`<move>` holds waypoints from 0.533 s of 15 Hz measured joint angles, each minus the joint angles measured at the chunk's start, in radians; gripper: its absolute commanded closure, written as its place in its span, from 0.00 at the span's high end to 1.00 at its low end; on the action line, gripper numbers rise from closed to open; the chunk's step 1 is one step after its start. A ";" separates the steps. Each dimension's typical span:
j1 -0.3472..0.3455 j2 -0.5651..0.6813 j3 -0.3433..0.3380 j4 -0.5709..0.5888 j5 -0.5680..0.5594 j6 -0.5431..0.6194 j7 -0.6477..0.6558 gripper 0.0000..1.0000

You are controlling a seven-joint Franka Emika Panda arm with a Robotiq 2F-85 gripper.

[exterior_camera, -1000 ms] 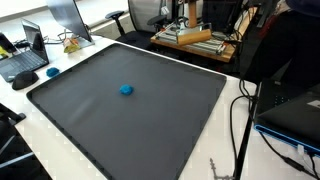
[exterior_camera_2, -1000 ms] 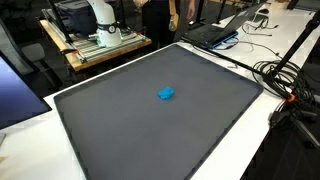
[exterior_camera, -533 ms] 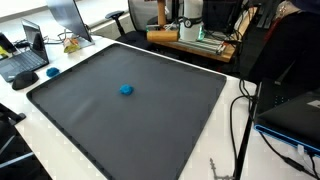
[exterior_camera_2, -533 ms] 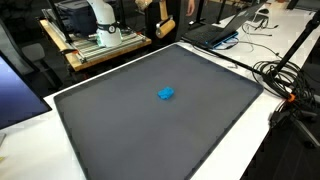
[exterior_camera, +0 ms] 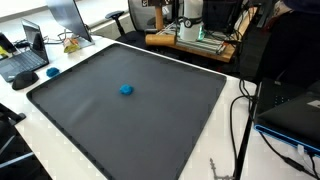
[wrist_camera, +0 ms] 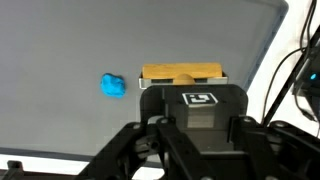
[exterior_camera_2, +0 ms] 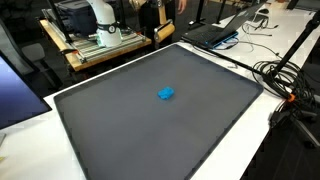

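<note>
Wooden roller (wrist_camera: 182, 73) pinched in my gripper (wrist_camera: 183, 92), over the dark mat (wrist_camera: 60, 40).
In the wrist view my gripper fills the lower middle of the frame, jaws pressed onto the tan roller, which shows just above centre. The blue lump (wrist_camera: 113, 86) lies on the mat at centre left, apart from the roller. In both exterior views the lump sits alone near the mat's middle (exterior_camera: 126, 89) (exterior_camera_2: 166, 94).

Lump (wrist_camera: 113, 86) on mat (wrist_camera: 60, 40), roller (wrist_camera: 182, 73) well apart, perhaps over mat's edge.
</note>
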 measured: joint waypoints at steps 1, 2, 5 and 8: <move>-0.014 0.024 -0.005 0.008 0.000 0.022 0.025 0.22; -0.029 0.055 -0.009 0.021 -0.001 0.045 0.052 0.22; -0.065 0.166 -0.010 0.081 -0.033 0.115 0.160 0.22; -0.088 0.288 -0.010 0.163 -0.080 0.149 0.288 0.22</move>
